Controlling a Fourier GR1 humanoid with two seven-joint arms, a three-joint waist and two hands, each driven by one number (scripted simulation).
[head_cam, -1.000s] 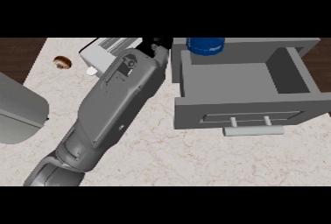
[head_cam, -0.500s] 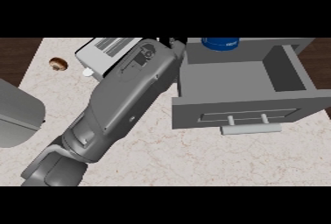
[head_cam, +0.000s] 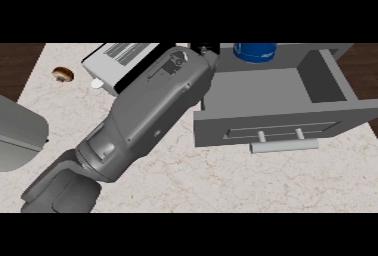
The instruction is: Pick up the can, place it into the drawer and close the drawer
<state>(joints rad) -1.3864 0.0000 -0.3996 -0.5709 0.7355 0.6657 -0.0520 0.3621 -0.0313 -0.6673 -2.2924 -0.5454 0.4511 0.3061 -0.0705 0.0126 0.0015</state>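
one blue can (head_cam: pixel 255 52) is in the hand (head_cam: pixel 205 50).

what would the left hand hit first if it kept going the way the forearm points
Probably the drawer cabinet; the left hand is mostly hidden, so depth is unclear.

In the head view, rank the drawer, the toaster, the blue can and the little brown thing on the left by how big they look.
1. Drawer, largest.
2. Toaster, though the forearm hides part of it.
3. Blue can, cut off at the top of the view.
4. Small brown object, smallest.
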